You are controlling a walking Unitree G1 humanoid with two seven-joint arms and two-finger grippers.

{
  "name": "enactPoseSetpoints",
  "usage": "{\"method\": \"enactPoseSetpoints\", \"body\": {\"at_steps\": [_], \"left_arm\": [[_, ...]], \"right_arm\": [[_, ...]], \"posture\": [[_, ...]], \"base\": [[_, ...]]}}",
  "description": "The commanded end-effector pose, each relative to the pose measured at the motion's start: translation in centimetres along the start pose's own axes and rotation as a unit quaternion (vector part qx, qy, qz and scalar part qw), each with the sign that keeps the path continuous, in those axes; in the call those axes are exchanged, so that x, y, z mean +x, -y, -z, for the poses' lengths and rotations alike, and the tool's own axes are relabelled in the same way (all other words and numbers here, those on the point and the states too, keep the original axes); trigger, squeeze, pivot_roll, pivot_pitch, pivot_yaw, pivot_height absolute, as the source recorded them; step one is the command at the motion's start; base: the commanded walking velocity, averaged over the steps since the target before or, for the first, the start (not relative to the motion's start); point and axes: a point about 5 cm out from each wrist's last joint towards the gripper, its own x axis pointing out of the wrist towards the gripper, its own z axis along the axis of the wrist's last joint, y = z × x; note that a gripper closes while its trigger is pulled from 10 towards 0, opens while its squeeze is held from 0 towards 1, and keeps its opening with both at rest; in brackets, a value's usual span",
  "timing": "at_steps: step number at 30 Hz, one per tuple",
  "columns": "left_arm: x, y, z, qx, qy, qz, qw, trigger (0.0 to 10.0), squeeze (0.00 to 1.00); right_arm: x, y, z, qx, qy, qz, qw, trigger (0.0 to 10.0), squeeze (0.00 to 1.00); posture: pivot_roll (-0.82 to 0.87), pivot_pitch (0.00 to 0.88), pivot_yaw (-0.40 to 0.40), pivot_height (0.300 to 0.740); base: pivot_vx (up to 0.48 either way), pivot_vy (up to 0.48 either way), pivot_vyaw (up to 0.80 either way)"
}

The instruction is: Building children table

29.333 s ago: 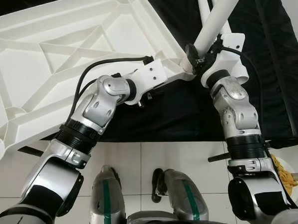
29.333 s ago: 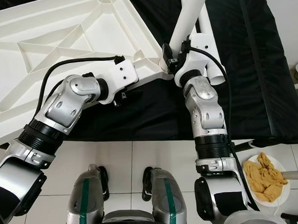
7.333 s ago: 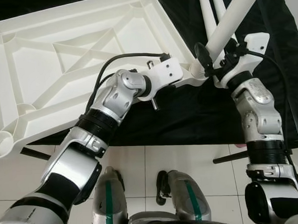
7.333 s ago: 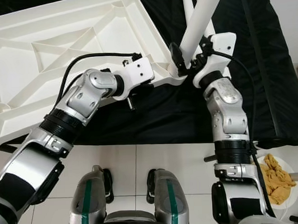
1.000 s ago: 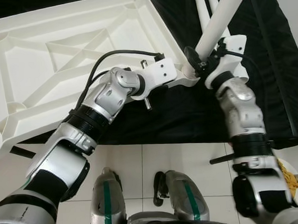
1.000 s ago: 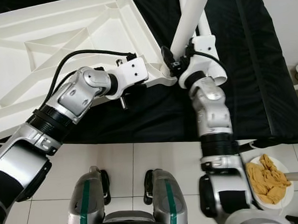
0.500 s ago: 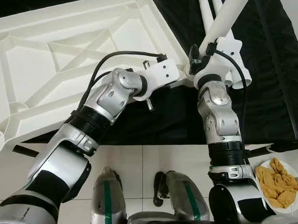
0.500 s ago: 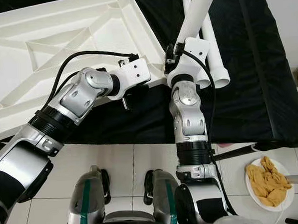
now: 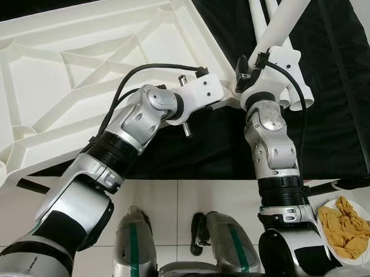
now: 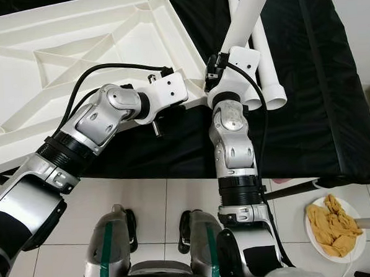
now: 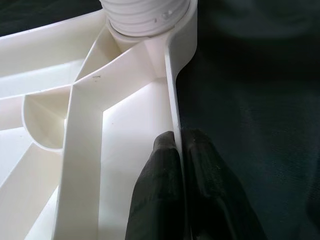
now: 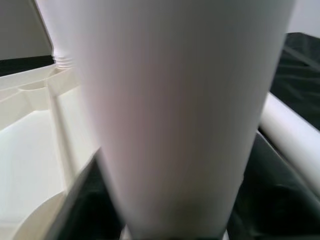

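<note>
The white tabletop [image 9: 76, 70] lies upside down on black cloth, its ribbed underside facing up. My left gripper [image 11: 181, 150] is shut on the thin rim of the tabletop, close to the near right corner socket [image 11: 147, 15]. A white table leg [image 9: 284, 15] rises at a slant out of that corner. My right gripper [image 9: 251, 65] is shut around the leg just above the socket, and the leg [image 12: 170, 115] runs between its dark fingers in the right wrist view.
Two spare white legs [image 10: 265, 66] lie on the black cloth [image 9: 338, 105] to the right of the corner. A white plate with yellow pieces [image 9: 346, 229] sits on the tiled floor [image 9: 176, 201] at the lower right. My feet stand at the cloth's near edge.
My right forearm has swung left and now stands nearly upright under its wrist, still holding the leg. The left gripper has closed on the rim.
</note>
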Motion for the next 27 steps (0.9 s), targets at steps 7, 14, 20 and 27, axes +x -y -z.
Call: {"method": "enactPoseSetpoints", "body": {"at_steps": [7,14,20,27], "left_arm": [[0.9,2.3,2.8,-0.021,-0.058,0.087,0.994,10.0,0.0],[0.9,2.3,2.8,-0.019,-0.058,0.087,0.994,10.0,0.0],[0.7,2.2,2.8,-0.019,-0.059,0.087,0.994,10.0,0.0],[0.6,1.9,2.7,-0.017,-0.059,0.086,0.994,10.0,0.0]], "right_arm": [[0.4,2.7,-0.5,0.013,0.023,0.024,0.999,10.0,1.0],[0.8,2.3,-0.1,0.038,0.01,-0.07,0.997,10.0,0.0],[1.1,3.1,-0.8,0.022,0.034,-0.19,0.981,10.0,0.0],[1.5,4.6,-1.3,0.012,0.035,-0.31,0.95,10.0,0.0]], "posture": [[0.05,0.023,-0.066,0.74],[0.05,0.024,-0.064,0.74],[0.05,0.028,-0.059,0.74],[0.05,0.034,-0.05,0.74]], "base": [[0.0,0.0,0.0],[0.0,0.0,0.0],[0.0,0.0,0.0],[0.0,0.0,0.0]]}}
